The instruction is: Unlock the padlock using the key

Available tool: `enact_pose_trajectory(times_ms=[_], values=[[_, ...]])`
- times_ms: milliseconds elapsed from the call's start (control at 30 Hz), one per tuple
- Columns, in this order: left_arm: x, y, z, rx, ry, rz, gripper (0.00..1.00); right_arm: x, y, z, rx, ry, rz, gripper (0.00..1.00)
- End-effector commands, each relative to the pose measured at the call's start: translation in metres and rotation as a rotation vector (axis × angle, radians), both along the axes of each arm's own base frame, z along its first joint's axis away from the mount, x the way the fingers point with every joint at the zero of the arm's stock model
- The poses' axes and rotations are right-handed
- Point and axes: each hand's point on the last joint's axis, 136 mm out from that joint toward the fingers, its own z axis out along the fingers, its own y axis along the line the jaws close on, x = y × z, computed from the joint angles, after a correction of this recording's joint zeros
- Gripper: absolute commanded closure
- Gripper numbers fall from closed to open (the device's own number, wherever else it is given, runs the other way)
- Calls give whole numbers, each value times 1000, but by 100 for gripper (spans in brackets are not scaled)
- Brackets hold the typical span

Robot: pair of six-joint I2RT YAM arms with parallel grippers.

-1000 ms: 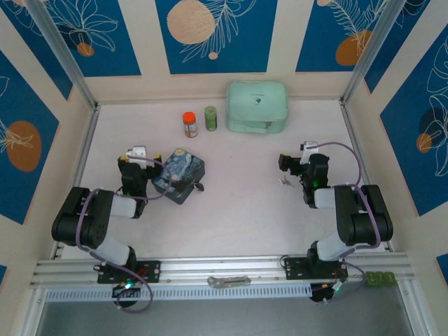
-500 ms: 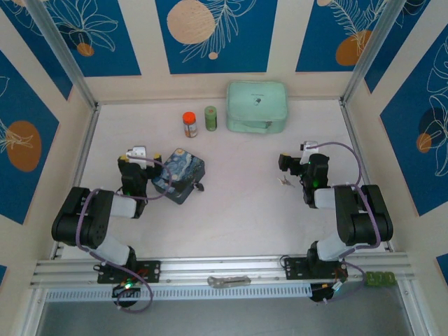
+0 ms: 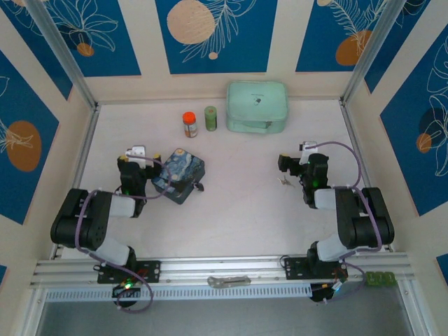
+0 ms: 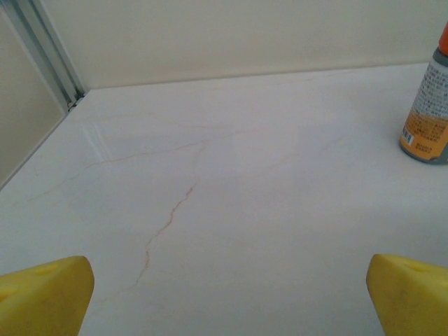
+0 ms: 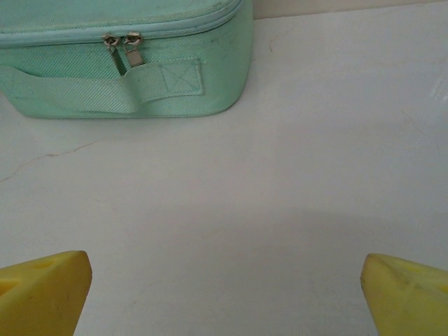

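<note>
The left arm (image 3: 87, 220) and right arm (image 3: 358, 217) are folded low. The left gripper (image 4: 227, 294) and right gripper (image 5: 224, 290) are empty, yellow fingers (image 4: 42, 294) spread wide.

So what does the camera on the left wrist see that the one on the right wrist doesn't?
Left wrist camera: a bottle with orange on its label at the right edge, and a metal frame post in the far left corner. Right wrist camera: a mint-green zipped case with a strap handle, its two zipper pulls side by side. Shared: the pale veined table, and in each the yellow fingertips of its own gripper, left gripper and right gripper, spread wide with nothing between them.
</note>
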Motion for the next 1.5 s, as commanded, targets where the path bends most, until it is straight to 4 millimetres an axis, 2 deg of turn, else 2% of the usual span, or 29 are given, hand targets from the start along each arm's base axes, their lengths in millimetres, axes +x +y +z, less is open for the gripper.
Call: enact_pose_trajectory(times_ms=[0,100,167,233,333,467,600,733,867,1000,1267,1467], values=[[-8,7,19,48,13,46,0,4,3,36,-80,-40,-31,1],[-15,12,47,1,5,100,0,-3,14,52,-100,3,-39,0],[-19,6,60,-98,7,89,0,-11,27,55,-76,76,-26,1],[-24,-12,71,-215,12,15,0,-24,38,49,-51,185,-18,4],[-35,-46,80,-384,33,-106,0,-47,43,33,-6,381,-54,6],[-50,-86,78,-527,77,-185,0,-69,51,15,72,576,-37,16],[-65,-134,75,-612,127,-279,0,-71,55,1,131,697,0,33],[-76,-175,76,-663,150,-352,0,-70,43,-19,169,820,-61,42],[-84,-220,75,-639,188,-450,0,-68,32,-34,176,909,-139,58],[-91,-255,70,-635,227,-535,0,-72,27,-43,143,926,-186,59],[-92,-286,69,-618,257,-601,0,-77,32,-61,180,964,-207,61],[-93,-286,69,-609,253,-593,0,-77,35,-71,212,980,-221,67]])
